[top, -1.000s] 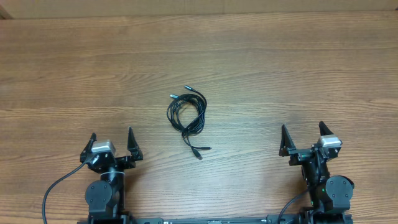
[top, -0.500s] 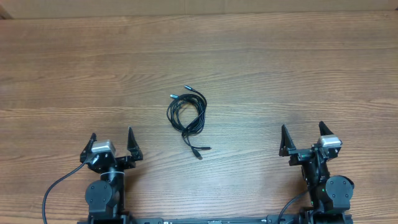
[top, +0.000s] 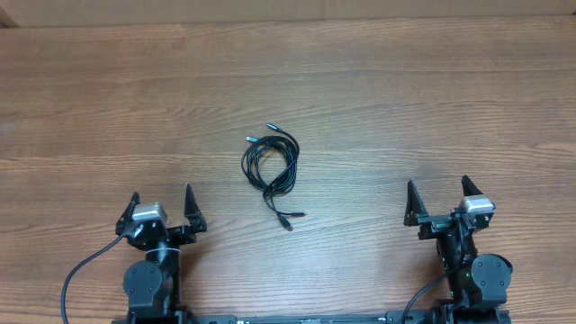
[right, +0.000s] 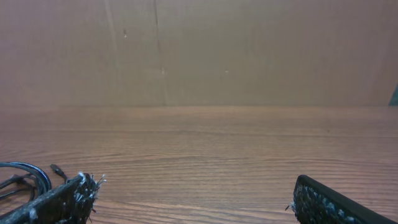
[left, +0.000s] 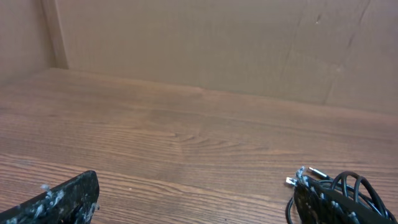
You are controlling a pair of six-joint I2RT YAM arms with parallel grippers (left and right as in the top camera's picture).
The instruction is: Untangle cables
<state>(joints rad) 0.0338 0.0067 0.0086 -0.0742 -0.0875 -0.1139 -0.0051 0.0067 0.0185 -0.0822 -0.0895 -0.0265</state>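
Note:
The cables [top: 271, 166] lie as one tangled black coil in the middle of the wooden table, with small plugs sticking out at the top left and bottom. My left gripper [top: 163, 208] is open and empty at the near left, below and left of the coil. My right gripper [top: 438, 201] is open and empty at the near right, well away from it. The coil shows in the left wrist view [left: 357, 186] behind the right finger, and at the left edge of the right wrist view [right: 25, 174].
A brown cardboard wall [top: 288, 9] runs along the far edge of the table [top: 405, 108]. Thick black arm wires [top: 81, 270] trail by the left arm's base at the near edge.

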